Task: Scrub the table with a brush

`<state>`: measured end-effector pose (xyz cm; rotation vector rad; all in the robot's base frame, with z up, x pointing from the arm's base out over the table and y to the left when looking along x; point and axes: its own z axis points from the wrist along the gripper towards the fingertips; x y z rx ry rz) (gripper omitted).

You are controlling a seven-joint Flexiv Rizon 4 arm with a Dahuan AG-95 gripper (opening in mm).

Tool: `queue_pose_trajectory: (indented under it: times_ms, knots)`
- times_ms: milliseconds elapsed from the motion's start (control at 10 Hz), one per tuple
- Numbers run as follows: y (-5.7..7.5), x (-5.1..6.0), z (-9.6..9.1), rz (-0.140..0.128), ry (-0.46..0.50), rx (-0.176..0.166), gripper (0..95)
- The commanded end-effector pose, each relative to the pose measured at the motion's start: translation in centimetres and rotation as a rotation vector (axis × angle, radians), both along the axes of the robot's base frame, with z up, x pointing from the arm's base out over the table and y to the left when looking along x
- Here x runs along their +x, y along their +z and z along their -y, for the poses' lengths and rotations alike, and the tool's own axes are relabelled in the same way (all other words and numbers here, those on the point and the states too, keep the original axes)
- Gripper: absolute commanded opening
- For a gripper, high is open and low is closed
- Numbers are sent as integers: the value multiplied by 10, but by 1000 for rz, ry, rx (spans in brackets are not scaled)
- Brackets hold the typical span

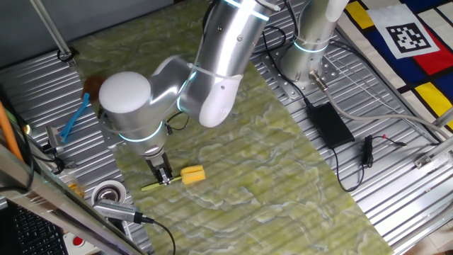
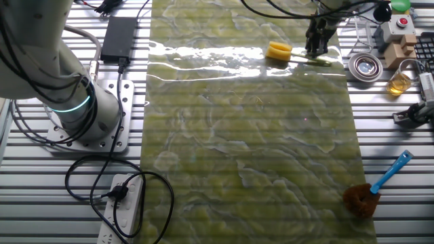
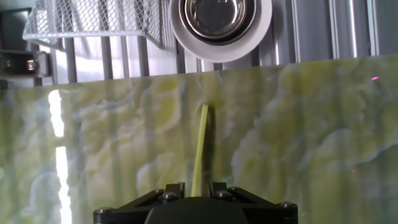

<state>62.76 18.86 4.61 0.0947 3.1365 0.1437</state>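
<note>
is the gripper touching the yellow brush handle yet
Not yet. In the hand view the brush handle runs straight between the gripper fingers; one fixed view shows the fingers above the handle.

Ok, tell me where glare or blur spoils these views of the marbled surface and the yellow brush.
The other fixed view: a bright band of glare runs across the table beside the brush, washing out the pattern there. Hand view: a white reflected streak at left; the handle is sharp between the fingers of the gripper. One fixed view: even light, no strong glare.
</note>
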Motion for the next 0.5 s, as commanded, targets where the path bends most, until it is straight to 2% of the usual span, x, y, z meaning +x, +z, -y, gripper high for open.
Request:
queue_pose_trajectory:
  times_ms: [100, 300, 500]
  knots:
    - [0, 0, 1, -8, 15, -5, 190]
    - [0, 0, 1, -22, 71, 7, 190]
    - [0, 0, 1, -47, 69, 19, 190]
